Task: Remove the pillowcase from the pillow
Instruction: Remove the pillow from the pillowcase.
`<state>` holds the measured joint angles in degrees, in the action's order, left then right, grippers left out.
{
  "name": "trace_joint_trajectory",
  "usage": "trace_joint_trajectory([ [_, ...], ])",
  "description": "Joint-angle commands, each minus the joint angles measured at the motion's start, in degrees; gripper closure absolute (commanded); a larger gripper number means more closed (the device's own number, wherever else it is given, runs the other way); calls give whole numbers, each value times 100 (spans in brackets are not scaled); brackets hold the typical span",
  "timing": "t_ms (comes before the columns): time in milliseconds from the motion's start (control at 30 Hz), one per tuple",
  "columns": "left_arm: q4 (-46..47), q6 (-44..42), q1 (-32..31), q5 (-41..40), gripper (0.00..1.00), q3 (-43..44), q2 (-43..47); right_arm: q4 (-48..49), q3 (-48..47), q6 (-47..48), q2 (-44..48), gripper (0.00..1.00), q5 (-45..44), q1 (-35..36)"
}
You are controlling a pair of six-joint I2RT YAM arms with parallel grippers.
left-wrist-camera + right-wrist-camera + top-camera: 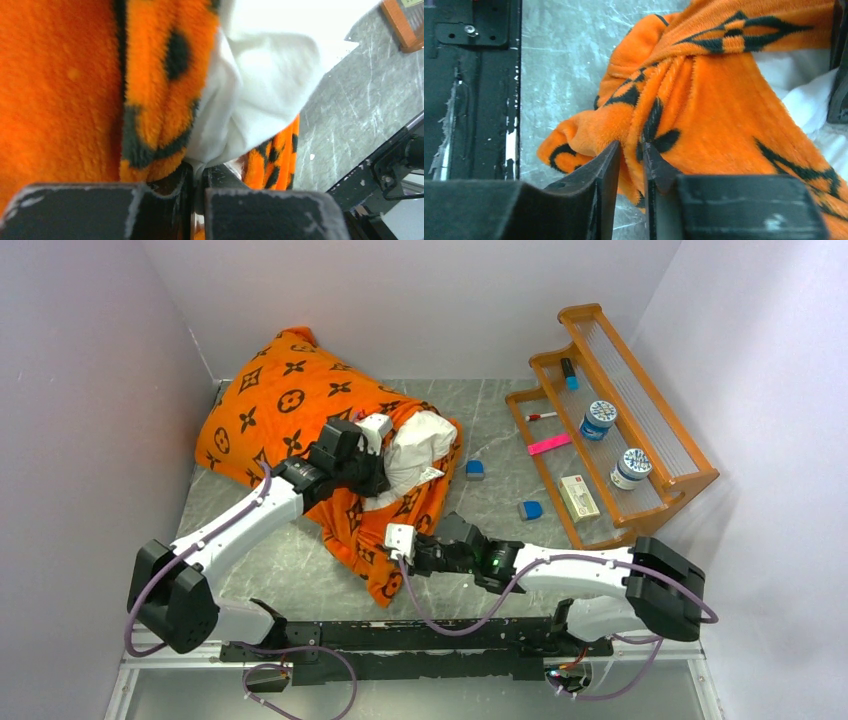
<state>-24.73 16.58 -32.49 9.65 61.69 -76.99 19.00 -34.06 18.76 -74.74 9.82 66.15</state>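
The orange pillowcase (290, 400) with dark motifs covers most of the white pillow (420, 445), whose right end bulges out of the opening. My left gripper (385, 465) is at that opening. In the left wrist view it (198, 170) is shut on a pinch of the white pillow (260, 90), with the pillowcase (60, 90) bunched at its left. My right gripper (400, 565) is at the near hem. In the right wrist view its jaws (631, 150) stand slightly apart, with a fold of the pillowcase (714, 110) between the tips. The pillow (809, 100) shows at the right.
A wooden rack (640, 440) at the right holds two jars, a marker, a pink strip and a box. Two small blue objects (475, 469) (531, 509) lie on the grey table between the pillow and rack. Walls close the left and back. A black rail (420, 635) runs along the near edge.
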Motion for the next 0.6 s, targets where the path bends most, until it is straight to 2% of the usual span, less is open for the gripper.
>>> trace_joint_trajectory([
  [0, 1287, -589, 17, -938, 95, 242, 345, -1141, -481, 147, 262, 71, 843, 5],
  [367, 1245, -814, -133, -947, 95, 229, 502, -1775, -1468, 748, 774, 51, 1127, -1249],
  [467, 1238, -832, -139, -947, 95, 233, 510, -1853, -1733, 1053, 659, 45, 1160, -1518],
  [567, 1247, -834, -144, -899, 95, 236, 518, -2047, -2153, 1257, 344, 43, 1353, -1796],
])
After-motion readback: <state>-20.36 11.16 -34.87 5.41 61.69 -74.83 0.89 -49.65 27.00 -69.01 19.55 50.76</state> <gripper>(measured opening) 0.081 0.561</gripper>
